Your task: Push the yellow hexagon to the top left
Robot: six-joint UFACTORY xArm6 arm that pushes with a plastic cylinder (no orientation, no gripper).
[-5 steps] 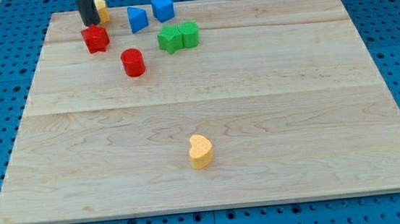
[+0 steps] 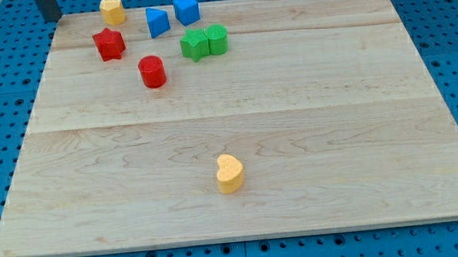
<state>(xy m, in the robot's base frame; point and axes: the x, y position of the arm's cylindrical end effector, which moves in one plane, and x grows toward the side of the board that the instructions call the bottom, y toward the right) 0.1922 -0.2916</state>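
The yellow hexagon (image 2: 112,10) sits near the top left of the wooden board (image 2: 242,185), close to its top edge. My tip (image 2: 52,17) is at the view's top left, just off the board's top left corner, to the left of the yellow hexagon and apart from it. A red star (image 2: 109,44) lies just below the hexagon.
A red cylinder (image 2: 152,71) lies below and right of the star. A blue triangular block (image 2: 157,21) and a blue cube (image 2: 186,9) sit right of the hexagon. Two green blocks (image 2: 204,42) touch each other. A yellow heart (image 2: 230,173) lies low in the middle.
My tip has moved left, from in front of the yellow hexagon to off the board's corner. The hexagon is now fully in view. The blocks have not moved.
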